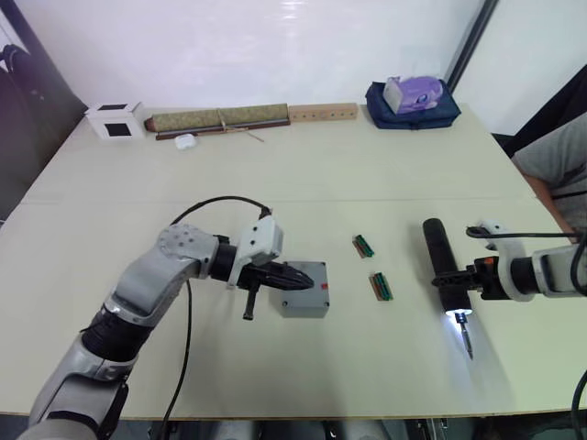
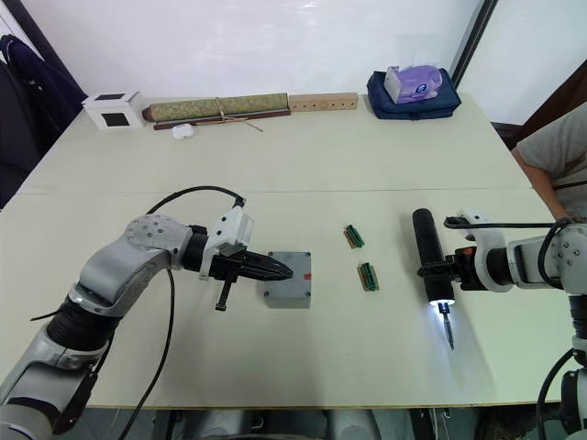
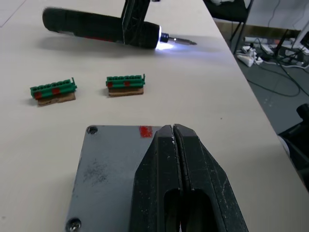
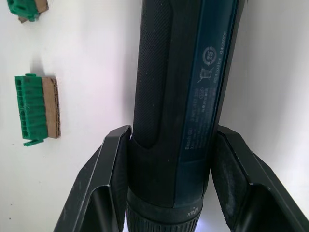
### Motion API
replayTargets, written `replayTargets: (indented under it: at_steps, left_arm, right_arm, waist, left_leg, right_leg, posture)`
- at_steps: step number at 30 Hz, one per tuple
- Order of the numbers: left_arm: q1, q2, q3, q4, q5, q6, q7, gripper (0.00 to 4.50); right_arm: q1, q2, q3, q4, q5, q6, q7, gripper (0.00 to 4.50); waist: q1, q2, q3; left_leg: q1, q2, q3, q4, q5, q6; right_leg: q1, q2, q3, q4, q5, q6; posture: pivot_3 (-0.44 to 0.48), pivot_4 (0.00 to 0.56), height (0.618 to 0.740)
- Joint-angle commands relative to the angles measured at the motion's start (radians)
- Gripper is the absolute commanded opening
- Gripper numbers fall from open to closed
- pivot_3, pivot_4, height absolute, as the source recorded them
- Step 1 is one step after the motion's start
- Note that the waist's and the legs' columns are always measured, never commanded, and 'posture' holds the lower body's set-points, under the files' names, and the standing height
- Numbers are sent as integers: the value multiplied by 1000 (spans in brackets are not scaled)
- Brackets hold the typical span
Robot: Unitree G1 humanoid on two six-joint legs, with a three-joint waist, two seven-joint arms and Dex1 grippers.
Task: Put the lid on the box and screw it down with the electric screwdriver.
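Bare cream tabletop open along near edge. Between grey square lidded box and black pen-shaped electric screwdriver, two small green terminal strips partly block lane. Left gripper, fingers pressed together, covers box top. Far edge cluttered: white cube, long wooden bars, blue bag.

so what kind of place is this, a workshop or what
Probably a lab or test room set up as an assembly bench: a plain pale table against a white wall, an electric screwdriver in the right hand, and green terminal strips.
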Motion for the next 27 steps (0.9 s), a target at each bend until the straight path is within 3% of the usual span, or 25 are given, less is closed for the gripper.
replayTargets:
  at_steps: [1,4,15,20,24,27]
  left_arm:
    - [-9,1,12,-7,-4,-21,-2,0]
    - [-7,5,14,5,0,-29,-4,0]
    - [-15,14,16,27,5,-38,-8,0]
    - [-9,81,46,33,8,-15,-17,0]
    - [23,148,113,14,-39,50,-10,0]
    - [81,223,176,-21,-72,107,-17,0]
  right_arm:
    - [7,-4,-6,-22,-46,-19,15,3773]
    - [12,3,-8,-42,-61,-21,25,4427]
    - [-41,64,-130,-124,-94,31,-2,4427]
    - [-102,-14,-164,-265,-101,-16,24,4427]
    - [1,-75,-238,-435,-43,-150,174,4427]
    - [189,-55,-343,-616,50,-197,302,4427]
  waist:
    - [0,0,0]
    - [0,0,0]
    - [-3,0,0]
    - [-4,1,0]
    - [-1,0,0]
    - [0,-1,0]
  left_leg:
    - [0,0,0,1,0,0]
    - [1,0,0,2,0,0]
    - [1,0,0,3,0,0]
    - [1,0,0,3,0,0]
    - [0,0,-1,2,0,0]
    - [1,1,-2,2,0,0]
  right_leg:
    - [0,0,0,0,0,0]
    - [2,-1,0,0,1,2]
    - [2,-1,0,0,1,2]
    - [2,0,0,1,1,2]
    - [1,0,-1,0,1,2]
    - [3,0,-2,-1,1,2]
  posture:
    - [0,150,740]
    - [0,150,740]
    - [0,150,740]
    - [0,150,740]
    - [0,150,740]
    - [0,150,740]
